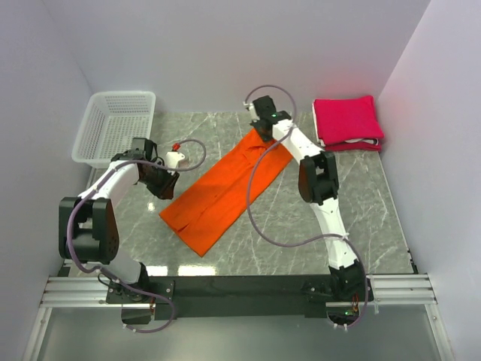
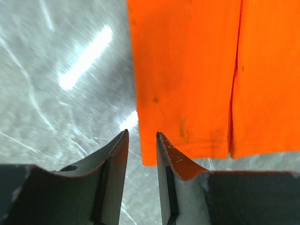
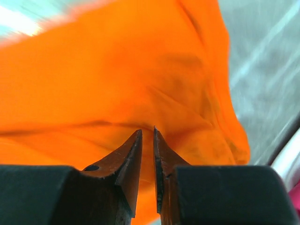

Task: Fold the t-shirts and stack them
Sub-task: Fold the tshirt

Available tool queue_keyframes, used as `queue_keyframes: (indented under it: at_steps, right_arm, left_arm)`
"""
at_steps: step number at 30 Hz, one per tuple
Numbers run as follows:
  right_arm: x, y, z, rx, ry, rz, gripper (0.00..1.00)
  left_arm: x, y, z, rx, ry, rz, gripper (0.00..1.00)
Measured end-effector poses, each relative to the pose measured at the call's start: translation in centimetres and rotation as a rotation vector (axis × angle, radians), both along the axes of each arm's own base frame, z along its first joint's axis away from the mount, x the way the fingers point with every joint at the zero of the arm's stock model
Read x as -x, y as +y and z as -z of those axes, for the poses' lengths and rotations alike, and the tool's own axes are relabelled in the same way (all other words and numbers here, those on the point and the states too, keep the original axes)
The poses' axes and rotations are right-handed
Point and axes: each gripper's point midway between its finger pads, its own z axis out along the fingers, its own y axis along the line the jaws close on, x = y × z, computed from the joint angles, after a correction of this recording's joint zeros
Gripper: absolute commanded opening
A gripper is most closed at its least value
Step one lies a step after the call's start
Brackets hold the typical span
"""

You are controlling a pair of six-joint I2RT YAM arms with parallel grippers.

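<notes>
The orange t-shirt (image 1: 225, 192) lies as a long folded strip running diagonally across the marble table (image 1: 361, 218). My left gripper (image 1: 167, 186) sits at the strip's left edge near its lower end. Its jaws (image 2: 142, 132) are open over the shirt's edge, with the shirt's corner (image 2: 187, 70) showing between the two fingers. My right gripper (image 1: 264, 129) is at the strip's far end. In the right wrist view it (image 3: 147, 129) stands narrowly open, tips right at a crease of the orange cloth (image 3: 117, 70). Crimson-pink folded t-shirts (image 1: 347, 120) with a white layer are stacked at the far right.
A white mesh basket (image 1: 116, 96) stands at the far left corner. Walls close in the table on the left, back and right. Purple cables loop over the shirt from the right arm (image 1: 319, 180).
</notes>
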Motion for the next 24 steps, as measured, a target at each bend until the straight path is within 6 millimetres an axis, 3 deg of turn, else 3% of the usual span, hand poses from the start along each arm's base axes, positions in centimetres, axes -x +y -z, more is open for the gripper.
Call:
queue_keyframes:
  at_steps: [4,9,13,14,17,20,21,24]
  right_arm:
    - [-0.6,3.1,-1.4,0.017,-0.087,-0.044,0.25]
    - [1.5,0.6,-2.4,0.042,-0.067,0.000,0.28]
    - [2.9,-0.8,-5.5,-0.030,-0.060,0.056,0.29]
    - [3.2,-0.9,-6.4,-0.061,-0.063,0.074,0.22]
    - [4.2,-0.4,-7.6,-0.150,-0.033,0.113,0.12]
    - [5.5,0.5,-6.0,-0.212,0.052,0.142,0.01]
    - [6.0,0.7,-5.0,-0.228,0.088,0.157,0.00]
    - [7.9,0.7,-1.4,-0.252,0.199,0.211,0.00]
  left_arm:
    - [-1.6,-0.4,-0.8,0.011,-0.048,-0.006,0.37]
    - [-3.2,-1.4,-1.2,0.029,-0.091,0.002,0.38]
    - [-3.8,-2.2,-1.4,0.040,-0.116,0.019,0.40]
    - [-3.9,-2.6,-1.4,0.041,-0.126,0.030,0.41]
    - [-4.0,-4.2,-1.3,0.039,-0.139,0.082,0.58]
    - [-3.7,-6.3,-0.2,0.041,-0.107,0.144,0.55]
    - [-3.6,-6.9,0.3,0.041,-0.100,0.161,0.46]
    - [-3.9,-8.3,1.1,0.042,-0.108,0.199,0.36]
